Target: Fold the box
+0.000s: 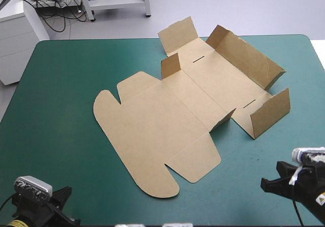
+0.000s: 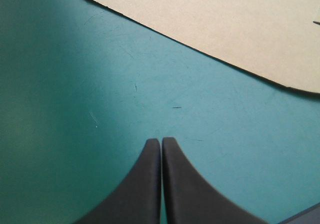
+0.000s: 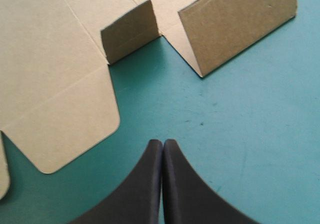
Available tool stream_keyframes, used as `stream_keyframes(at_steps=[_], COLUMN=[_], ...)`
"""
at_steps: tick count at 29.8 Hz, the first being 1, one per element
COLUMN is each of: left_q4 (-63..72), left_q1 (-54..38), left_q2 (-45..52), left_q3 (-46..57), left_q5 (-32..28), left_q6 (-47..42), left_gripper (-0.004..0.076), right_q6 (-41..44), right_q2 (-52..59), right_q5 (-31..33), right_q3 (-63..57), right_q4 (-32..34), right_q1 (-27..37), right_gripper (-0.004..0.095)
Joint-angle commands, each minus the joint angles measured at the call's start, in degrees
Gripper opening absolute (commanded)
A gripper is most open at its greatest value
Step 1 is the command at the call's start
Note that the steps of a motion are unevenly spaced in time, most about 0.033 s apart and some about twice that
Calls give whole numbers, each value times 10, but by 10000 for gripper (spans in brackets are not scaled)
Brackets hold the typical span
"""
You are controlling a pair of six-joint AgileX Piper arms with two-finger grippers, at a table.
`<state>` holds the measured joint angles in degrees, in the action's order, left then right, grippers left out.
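A brown cut-board box (image 1: 167,120) lies at the middle of the teal-green bench (image 1: 56,100), walls raised on its far right half. My left end effector (image 2: 160,140) and right end effector (image 3: 162,141) sit at the near corners, both pinched tight, holding nothing.

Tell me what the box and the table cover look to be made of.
The box: brown board, probably plain cardboard, matte and uncoated; it shows pressed crease lines, cut slots, and walls that stand stiffly. The cover: a smooth teal-green mat with fine scratches and a slight sheen, perhaps vinyl or rubber; I cannot tell which.
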<state>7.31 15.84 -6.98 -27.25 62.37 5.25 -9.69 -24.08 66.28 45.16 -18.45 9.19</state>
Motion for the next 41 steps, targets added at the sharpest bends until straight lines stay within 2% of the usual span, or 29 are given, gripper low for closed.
stream_keyframes(at_steps=[1,7,12,15,20,23,29,31,33,36,41], left_q4=[5,5,5,5,5,5,5,5,5,5,5], left_q1=[3,3,3,3,3,3,3,3,3,3,3], left_q2=[-12,-12,-12,-12,-12,-12,-12,-12,-12,-12,-12], left_q3=[-14,-14,-14,-14,-14,-14,-14,-14,-14,-14,-14], left_q5=[-33,-33,-33,-33,-33,-33,-33,-33,-33,-33,-33], left_q6=[-5,-5,-5,-5,-5,-5,-5,-5,-5,-5,-5], left_gripper=[-10,-10,-10,-10,-10,-10,-10,-10,-10,-10,-10], right_q6=[2,36,76,78,54,23,-22,-9,-40,-33,63], right_q2=[-85,-220,-302,-341,-404,-444,-519,-543,-562,-579,-579], right_q5=[-12,21,29,30,19,-5,-34,-16,1,4,-65], right_q3=[86,182,204,206,206,206,206,206,206,206,207], right_q4=[-65,-93,-96,-110,-235,-295,-378,-398,-405,-350,-238], right_q1=[-1,-1,-1,-1,-1,-1,-1,-1,-5,-22,-73], right_gripper=[-18,-17,26,151,539,639,599,572,552,552,552])
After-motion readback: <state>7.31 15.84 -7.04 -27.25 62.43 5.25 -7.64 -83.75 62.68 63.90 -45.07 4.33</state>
